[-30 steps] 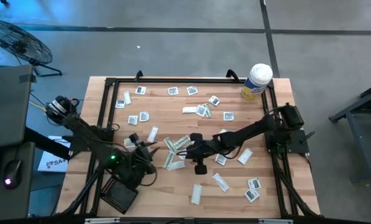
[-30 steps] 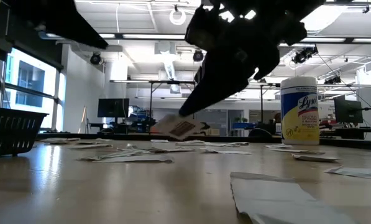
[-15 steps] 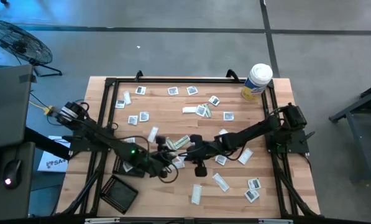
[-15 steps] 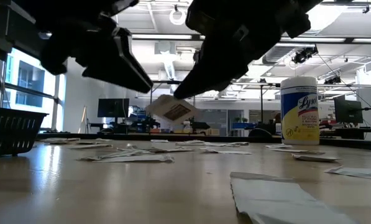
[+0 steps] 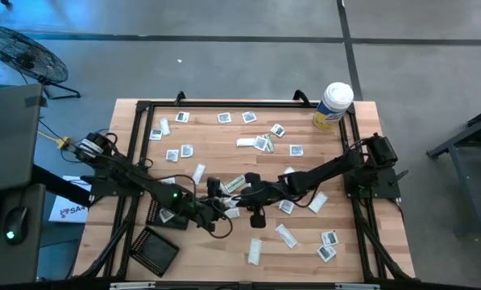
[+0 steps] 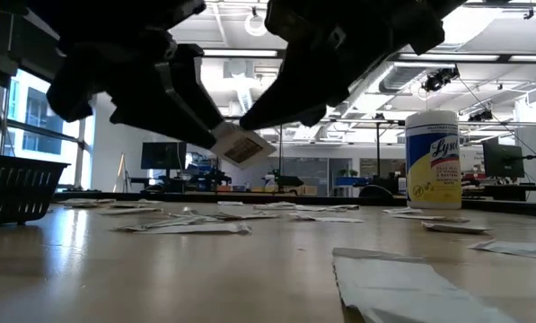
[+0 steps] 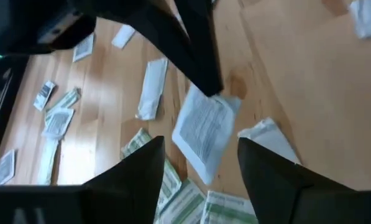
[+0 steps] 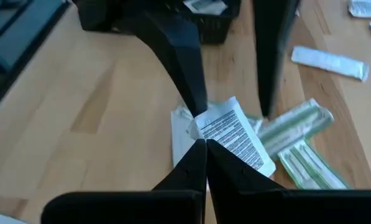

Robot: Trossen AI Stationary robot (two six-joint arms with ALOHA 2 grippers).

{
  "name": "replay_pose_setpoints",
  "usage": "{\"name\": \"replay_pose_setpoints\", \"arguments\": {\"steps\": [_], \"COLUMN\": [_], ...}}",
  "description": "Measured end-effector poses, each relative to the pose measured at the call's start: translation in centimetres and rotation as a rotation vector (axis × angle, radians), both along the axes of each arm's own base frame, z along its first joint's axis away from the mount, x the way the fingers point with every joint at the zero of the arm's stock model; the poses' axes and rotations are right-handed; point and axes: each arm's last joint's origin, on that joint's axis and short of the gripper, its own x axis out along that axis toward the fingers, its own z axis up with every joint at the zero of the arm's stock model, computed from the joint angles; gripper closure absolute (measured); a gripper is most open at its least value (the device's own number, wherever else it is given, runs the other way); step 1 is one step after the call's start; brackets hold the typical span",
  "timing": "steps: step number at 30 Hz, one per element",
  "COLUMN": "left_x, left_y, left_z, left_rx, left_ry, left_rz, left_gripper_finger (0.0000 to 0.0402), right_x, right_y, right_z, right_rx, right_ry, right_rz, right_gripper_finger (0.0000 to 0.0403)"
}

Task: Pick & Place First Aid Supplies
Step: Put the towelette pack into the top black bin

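My right gripper (image 8: pixel 205 144) is shut on a square white packet with printed lines (image 7: pixel 204 127), held above the table's middle over green-striped wrappers (image 8: pixel 297 127). My left gripper (image 7: pixel 201 142) is open, a finger on either side of that packet; I cannot tell whether either finger touches it. In the low view the packet (image 6: pixel 241 146) hangs between the two dark grippers. Other first aid supplies (image 5: pixel 264 143) lie flat and scattered over the wooden table (image 5: pixel 224 157). My right gripper pinches the packet by one corner (image 8: pixel 201 133) between its two shut fingertips. The fingers come slanting down from the table's right side. The packet is lifted clear of the table and tilted, its free end toward my left gripper.
A black mesh tray (image 5: pixel 153 251) sits at the near left, and another (image 5: pixel 155 212) lies partly under my left arm. A white canister with a yellow label (image 5: pixel 333 105) stands at the far right corner. A black frame rail (image 5: pixel 240 104) runs around the table.
My left gripper has swung from beside the near-left tray toward the table's middle, rolling as it went, and now stands around the packet. The packet in my right gripper hangs a little higher than before.
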Motion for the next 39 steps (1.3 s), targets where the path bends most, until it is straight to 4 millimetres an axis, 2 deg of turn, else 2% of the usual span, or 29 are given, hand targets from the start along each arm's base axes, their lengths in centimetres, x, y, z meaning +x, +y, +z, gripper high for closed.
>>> {"name": "replay_pose_setpoints", "arguments": {"steps": [4,7,10,14,15,21,26,30,32,34,39], "left_x": [0.2,0.5,0.6,0.7,0.7,0.7,0.4,-1.1,-2.2,-3.4,-7.6], "left_y": [0.1,-0.1,-0.2,-0.3,-0.3,-0.3,-0.1,-0.5,-0.8,-1.3,-1.5], "left_z": [-0.6,0.0,0.1,0.1,0.1,0.2,0.4,2.3,3.8,6.0,10.5], "left_rx": [0.019,-0.017,-0.037,-0.047,-0.048,-0.048,-0.015,-0.019,-0.028,-0.094,-0.349], "left_ry": [0.007,-0.043,-0.062,-0.061,-0.061,-0.072,-0.062,-0.048,-0.012,0.021,0.280], "left_rz": [0.018,0.010,-0.003,-0.012,-0.013,0.002,0.034,0.033,0.027,0.023,0.142], "left_gripper_finger": [0.0216,0.0244,0.0293,0.0379,0.0389,0.0396,0.0399,0.0400,0.0400,0.0400,0.0401], "right_x": [0.0,0.1,0.2,0.2,0.2,0.2,0.0,-0.8,-1.1,-1.4,-1.6], "right_y": [0.0,0.0,0.0,0.0,0.0,0.0,0.5,1.3,1.6,1.8,1.9], "right_z": [0.1,0.1,0.3,0.3,0.4,0.4,1.0,2.9,3.7,4.1,4.2], "right_rx": [0.004,0.001,0.004,0.005,0.005,-0.015,-0.086,-0.132,-0.143,-0.152,-0.140], "right_ry": [-0.008,-0.014,-0.028,-0.037,-0.040,-0.048,-0.078,-0.136,-0.157,-0.165,-0.149], "right_rz": [0.003,-0.003,-0.004,-0.004,-0.004,-0.002,0.001,-0.001,-0.016,-0.034,-0.042], "right_gripper_finger": [0.0402,0.0401,0.0402,0.0401,0.0401,0.0397,0.0370,0.0333,0.0315,0.0299,0.0278]}}
